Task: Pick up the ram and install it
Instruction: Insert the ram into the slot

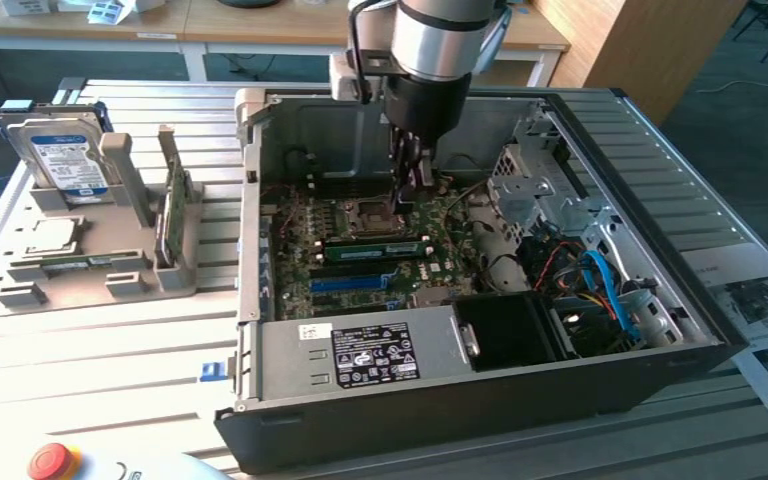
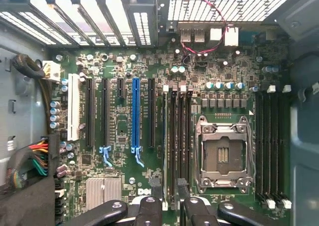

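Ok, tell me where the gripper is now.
In the exterior view's middle, the gripper hangs open inside the computer case, above the motherboard beside the CPU socket; the wrist view looks down on the memory slots next to that socket.

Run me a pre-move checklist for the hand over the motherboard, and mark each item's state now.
1. The hand is open and holds nothing: ok.
2. The hand is above the memory slots beside the CPU socket: ok.
3. The green ram stands in a slot next to the CPU socket: ok.
4. The green ram is pressed fully home with the latches closed: cannot tell.
5. The cable bundle is clear of the memory slots: ok.
6. The hard drive is well away from the hand: ok.
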You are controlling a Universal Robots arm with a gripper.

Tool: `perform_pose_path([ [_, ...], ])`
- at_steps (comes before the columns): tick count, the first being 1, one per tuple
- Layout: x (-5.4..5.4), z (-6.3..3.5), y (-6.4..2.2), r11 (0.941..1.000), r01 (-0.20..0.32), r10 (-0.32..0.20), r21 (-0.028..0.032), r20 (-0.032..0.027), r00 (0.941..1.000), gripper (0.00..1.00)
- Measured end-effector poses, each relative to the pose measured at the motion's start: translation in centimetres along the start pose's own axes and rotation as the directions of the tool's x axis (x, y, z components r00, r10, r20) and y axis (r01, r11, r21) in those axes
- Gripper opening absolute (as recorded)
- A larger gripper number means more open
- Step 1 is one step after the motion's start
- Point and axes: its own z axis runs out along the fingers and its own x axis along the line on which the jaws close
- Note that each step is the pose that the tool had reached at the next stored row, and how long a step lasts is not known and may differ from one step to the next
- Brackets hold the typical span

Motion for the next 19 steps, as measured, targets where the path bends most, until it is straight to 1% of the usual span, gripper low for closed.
perform_pose_path([
  [6, 0.0, -1.14, 0.03, 1.0000, 0.000, 0.000, 0.0000, -0.0006, 1.0000, 0.25],
  [14, 0.0, -2.27, 0.04, 1.0000, 0.000, 0.000, 0.0000, -0.0009, 1.0000, 0.25],
  [19, 0.0, -3.23, 0.06, 1.0000, 0.000, 0.000, 0.0000, -0.0009, 1.0000, 0.25],
])
